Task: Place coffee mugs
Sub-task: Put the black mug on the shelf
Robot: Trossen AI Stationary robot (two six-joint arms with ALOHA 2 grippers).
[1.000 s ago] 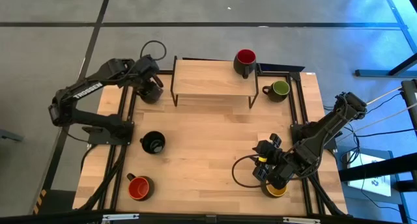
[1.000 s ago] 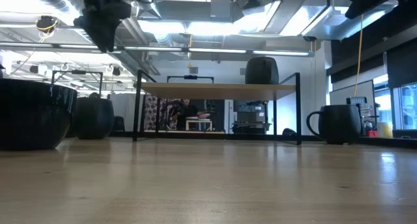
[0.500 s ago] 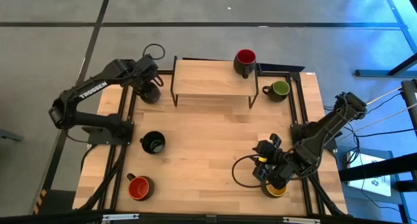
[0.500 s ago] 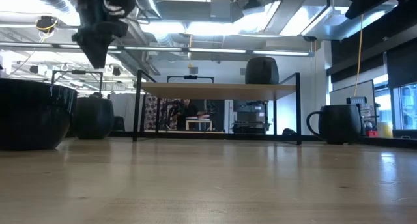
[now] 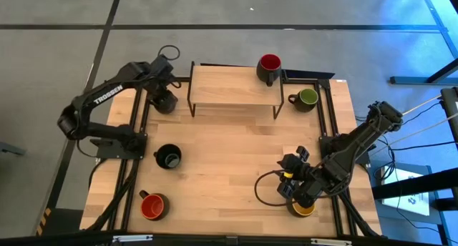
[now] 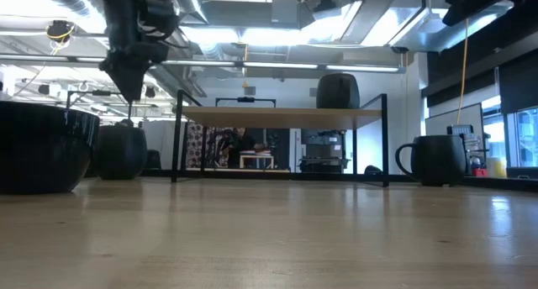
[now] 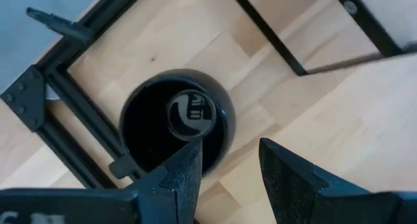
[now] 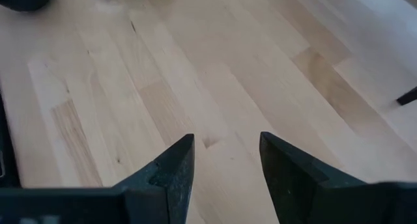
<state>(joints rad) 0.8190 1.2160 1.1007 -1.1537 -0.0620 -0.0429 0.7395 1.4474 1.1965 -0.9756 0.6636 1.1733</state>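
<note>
Hidden and cut-off spots
The right gripper (image 5: 292,189) hides most of your yellow mug (image 5: 304,209); the left arm (image 5: 107,99) covers part of the back-corner mug (image 5: 164,103)

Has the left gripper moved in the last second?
Yes. In the high view the left gripper has not visibly shifted; in the low view it moved straight down. It hangs open over a black mug.

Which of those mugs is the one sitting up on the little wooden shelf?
The red-lined mug, at the right end of the raised shelf. The green-lined mug, the other red one and the black ones all stand down on the table.
</note>
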